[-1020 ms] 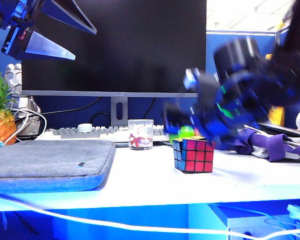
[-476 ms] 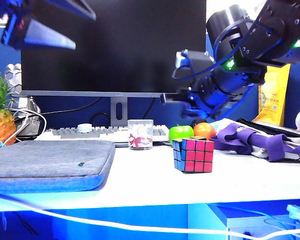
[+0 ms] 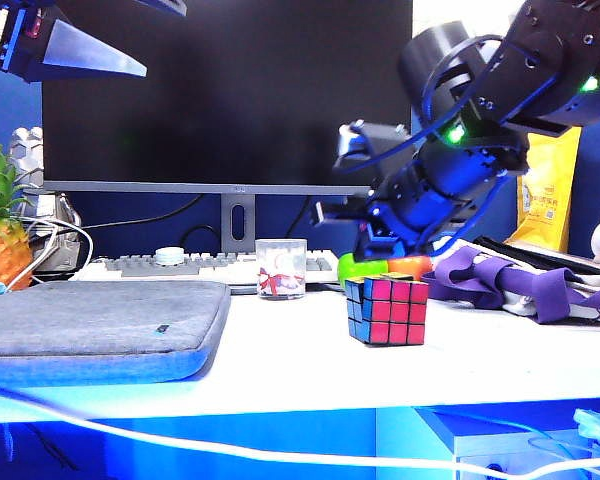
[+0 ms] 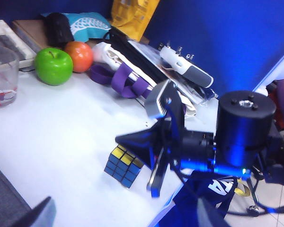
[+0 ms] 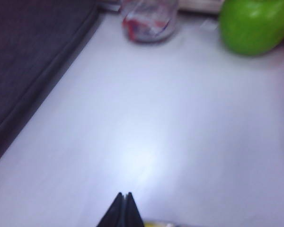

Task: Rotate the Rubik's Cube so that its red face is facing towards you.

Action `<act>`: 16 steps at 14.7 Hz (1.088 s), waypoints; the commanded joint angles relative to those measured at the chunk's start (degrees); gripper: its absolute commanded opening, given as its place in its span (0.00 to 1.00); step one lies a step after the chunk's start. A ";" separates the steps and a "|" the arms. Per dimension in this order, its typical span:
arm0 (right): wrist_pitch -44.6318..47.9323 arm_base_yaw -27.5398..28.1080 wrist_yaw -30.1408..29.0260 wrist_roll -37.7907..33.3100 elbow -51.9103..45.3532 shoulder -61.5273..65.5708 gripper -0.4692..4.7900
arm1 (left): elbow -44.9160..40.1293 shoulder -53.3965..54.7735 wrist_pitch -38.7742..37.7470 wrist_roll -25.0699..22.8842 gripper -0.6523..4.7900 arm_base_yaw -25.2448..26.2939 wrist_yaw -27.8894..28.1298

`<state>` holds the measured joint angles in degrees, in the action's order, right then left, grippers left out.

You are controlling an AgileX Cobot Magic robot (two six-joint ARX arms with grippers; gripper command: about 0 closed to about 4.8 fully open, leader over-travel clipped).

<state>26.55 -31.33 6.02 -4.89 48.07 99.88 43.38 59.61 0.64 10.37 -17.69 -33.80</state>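
Note:
The Rubik's Cube (image 3: pixel 387 310) stands on the white table with its red face (image 3: pixel 396 311) turned to the exterior camera, a blue side on the left and yellow on top. In the left wrist view the Rubik's Cube (image 4: pixel 123 166) shows only yellow and blue. My right gripper (image 3: pixel 378 243) hovers just above and behind it. Its fingers (image 5: pixel 124 198) are shut on nothing, and a yellow sliver of the cube (image 5: pixel 156 224) shows below them. My left gripper (image 3: pixel 90 50) hangs open, high at the far left. Its fingers (image 4: pixel 42 215) are wide apart, far from the cube.
A grey pad (image 3: pixel 100 325) lies at the left with a pineapple (image 3: pixel 0 230) behind it. A small glass (image 3: pixel 281 268), a keyboard (image 3: pixel 180 265) and a green apple (image 5: pixel 253 26) sit behind the cube. Purple straps (image 3: pixel 520 280) lie at the right, a monitor (image 3: pixel 230 90) behind.
My right arm lifted away from beside the cube, then tipped down slightly and now covers the fruit behind. The cube has stayed put. The left gripper rose a little.

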 commanded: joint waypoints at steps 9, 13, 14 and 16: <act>5.62 -0.39 -2.16 -4.46 -5.77 3.15 0.09 | 0.02 -0.11 0.74 0.15 0.85 -0.02 0.59; 12.20 -0.37 -2.49 -6.88 -5.62 7.21 0.09 | -0.02 -0.11 -0.61 -0.96 0.85 -0.02 0.59; 12.39 -0.28 -2.51 -6.97 -5.62 7.21 0.09 | -0.15 -0.11 -0.61 -0.94 0.85 -0.02 0.61; 12.20 -0.20 -1.90 -6.97 -5.64 8.00 0.09 | -0.22 -0.07 -0.61 -0.94 0.85 -0.02 0.59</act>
<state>44.23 -31.59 4.47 -10.92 43.09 106.43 43.27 59.66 -0.30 9.89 -17.67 -33.17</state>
